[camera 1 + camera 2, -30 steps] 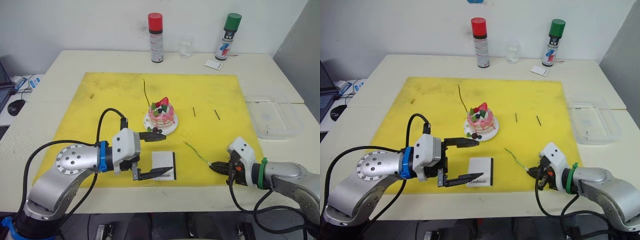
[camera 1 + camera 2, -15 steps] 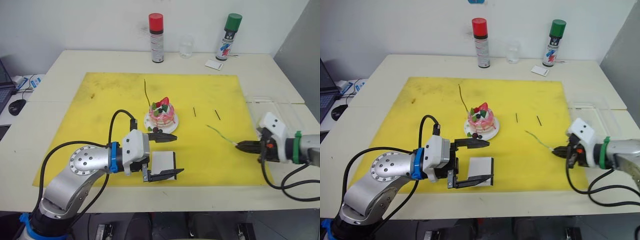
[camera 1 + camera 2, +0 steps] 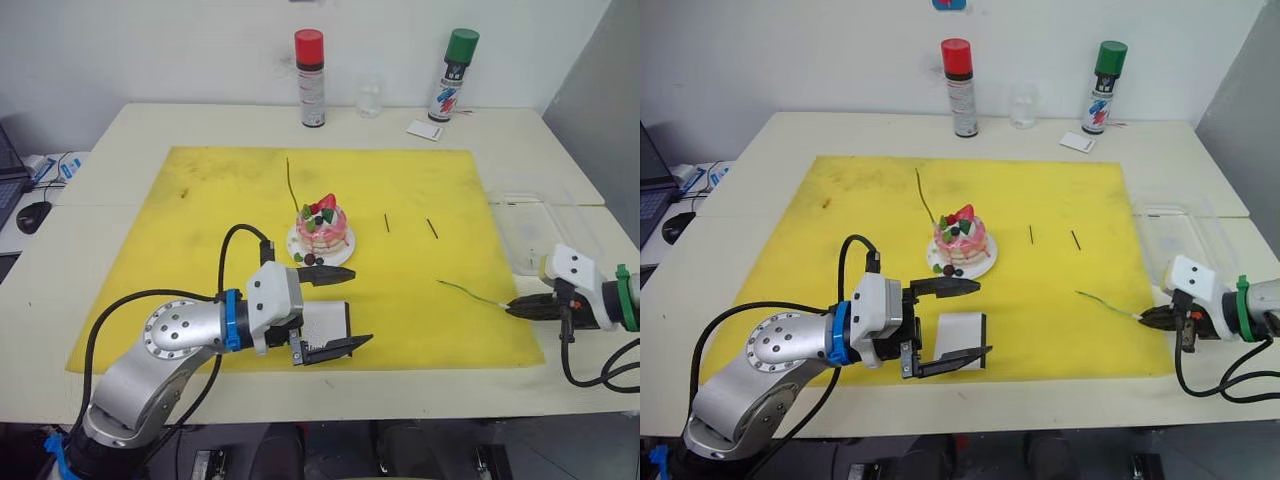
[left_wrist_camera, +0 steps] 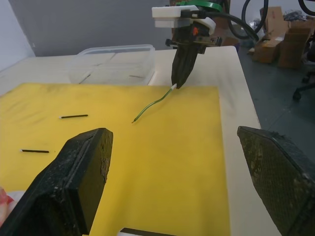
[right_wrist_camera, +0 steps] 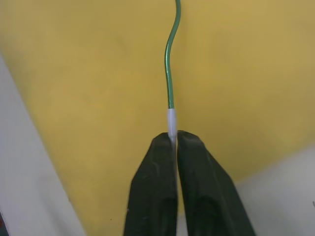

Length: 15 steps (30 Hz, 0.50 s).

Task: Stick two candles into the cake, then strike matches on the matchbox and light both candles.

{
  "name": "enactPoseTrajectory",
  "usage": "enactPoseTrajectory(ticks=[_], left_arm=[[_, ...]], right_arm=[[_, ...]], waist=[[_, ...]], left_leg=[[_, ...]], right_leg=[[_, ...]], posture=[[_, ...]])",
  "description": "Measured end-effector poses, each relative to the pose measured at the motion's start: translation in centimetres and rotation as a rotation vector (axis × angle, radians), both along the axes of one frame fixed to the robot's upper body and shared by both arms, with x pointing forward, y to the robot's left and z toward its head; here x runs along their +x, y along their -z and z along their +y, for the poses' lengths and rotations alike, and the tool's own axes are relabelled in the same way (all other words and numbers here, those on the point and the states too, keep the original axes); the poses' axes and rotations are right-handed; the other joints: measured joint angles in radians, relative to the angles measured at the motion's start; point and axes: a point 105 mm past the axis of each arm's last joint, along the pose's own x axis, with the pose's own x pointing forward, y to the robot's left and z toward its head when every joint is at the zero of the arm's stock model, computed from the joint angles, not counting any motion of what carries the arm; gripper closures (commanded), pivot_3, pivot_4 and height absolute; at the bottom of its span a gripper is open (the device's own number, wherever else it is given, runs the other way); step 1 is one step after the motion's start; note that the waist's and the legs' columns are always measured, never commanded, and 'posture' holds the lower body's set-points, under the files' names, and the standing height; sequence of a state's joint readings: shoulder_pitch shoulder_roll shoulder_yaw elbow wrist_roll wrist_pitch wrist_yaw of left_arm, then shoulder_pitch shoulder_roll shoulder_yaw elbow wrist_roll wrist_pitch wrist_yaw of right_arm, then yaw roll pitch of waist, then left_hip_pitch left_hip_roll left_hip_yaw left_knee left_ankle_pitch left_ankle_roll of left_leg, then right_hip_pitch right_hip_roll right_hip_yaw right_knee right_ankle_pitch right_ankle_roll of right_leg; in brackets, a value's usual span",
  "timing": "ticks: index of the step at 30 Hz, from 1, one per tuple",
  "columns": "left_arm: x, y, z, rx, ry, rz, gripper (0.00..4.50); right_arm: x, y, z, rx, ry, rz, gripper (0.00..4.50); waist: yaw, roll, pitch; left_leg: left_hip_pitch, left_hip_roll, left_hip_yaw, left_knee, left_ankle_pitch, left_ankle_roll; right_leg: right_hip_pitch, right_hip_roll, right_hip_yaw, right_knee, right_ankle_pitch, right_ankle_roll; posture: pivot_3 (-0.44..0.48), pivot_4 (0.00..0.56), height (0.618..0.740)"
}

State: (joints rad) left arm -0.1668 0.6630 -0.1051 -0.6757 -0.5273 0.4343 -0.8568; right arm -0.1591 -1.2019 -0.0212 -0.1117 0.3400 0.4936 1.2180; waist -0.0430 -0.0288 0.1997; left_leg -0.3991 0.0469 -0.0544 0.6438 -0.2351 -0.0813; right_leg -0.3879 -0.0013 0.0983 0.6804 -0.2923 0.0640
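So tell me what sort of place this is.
Probably a lab or workshop, not a home: a plain white table with a yellow mat, two spray cans against a bare wall, cardboard boxes and an office chair behind.

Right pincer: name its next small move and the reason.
Probably open and release the candle where it is. The right pincer is shut on its whitish end at the yellow mat's right edge, well away from the cake.

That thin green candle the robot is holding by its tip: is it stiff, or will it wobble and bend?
Probably light and a bit springy: the candle is very thin and wavy, held only by its white end in the right gripper. It sticks out without drooping much, so fairly stiff, but likely snaps easily.
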Motion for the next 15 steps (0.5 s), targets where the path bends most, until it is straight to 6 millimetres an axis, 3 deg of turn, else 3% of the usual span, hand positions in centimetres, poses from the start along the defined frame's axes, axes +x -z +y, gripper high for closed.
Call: enactPoseTrajectory(ticks=[5,7,11,15], left_arm=[[0.0,0.0,-0.2,-0.007,-0.003,0.002,0.0],[0.1,-0.2,-0.5,-0.008,0.006,-0.003,0.0],[0.2,-0.9,-0.9,-0.007,0.025,-0.033,0.0],[0.2,-1.4,-1.6,-0.008,0.048,-0.065,0.0]], right_arm=[[-0.4,0.4,0.3,-0.046,-0.038,0.034,1.72],[-0.2,-0.4,0.2,-0.096,-0.034,0.033,1.09],[0.1,-2.0,0.2,-0.15,-0.014,0.043,1.09],[-0.3,-1.0,0.7,-0.173,-0.007,0.11,1.09]], waist=[[0.001,0.0,0.0],[-0.001,0.002,0.0],[-0.001,0.002,0.0],[0.002,0.002,0.0]], left_leg=[[0.0,0.0,0.001,0.001,0.0,0.0],[0.0,0.0,0.001,0.001,0.0,0.0],[0.0,0.0,0.0,0.001,0.0,0.0],[-0.001,0.0,0.0,0.001,0.0,0.0]], right_leg=[[0.0,0.0,0.001,0.0,0.001,0.002],[0.0,0.0,0.001,0.0,0.002,0.002],[0.0,0.0,0.001,0.0,0.001,0.002],[0.0,0.0,0.001,-0.001,0.001,0.002]], posture=[[0.0,0.15,0.74],[0.0,0.15,0.74],[0.0,0.15,0.74],[0.0,0.15,0.74]])
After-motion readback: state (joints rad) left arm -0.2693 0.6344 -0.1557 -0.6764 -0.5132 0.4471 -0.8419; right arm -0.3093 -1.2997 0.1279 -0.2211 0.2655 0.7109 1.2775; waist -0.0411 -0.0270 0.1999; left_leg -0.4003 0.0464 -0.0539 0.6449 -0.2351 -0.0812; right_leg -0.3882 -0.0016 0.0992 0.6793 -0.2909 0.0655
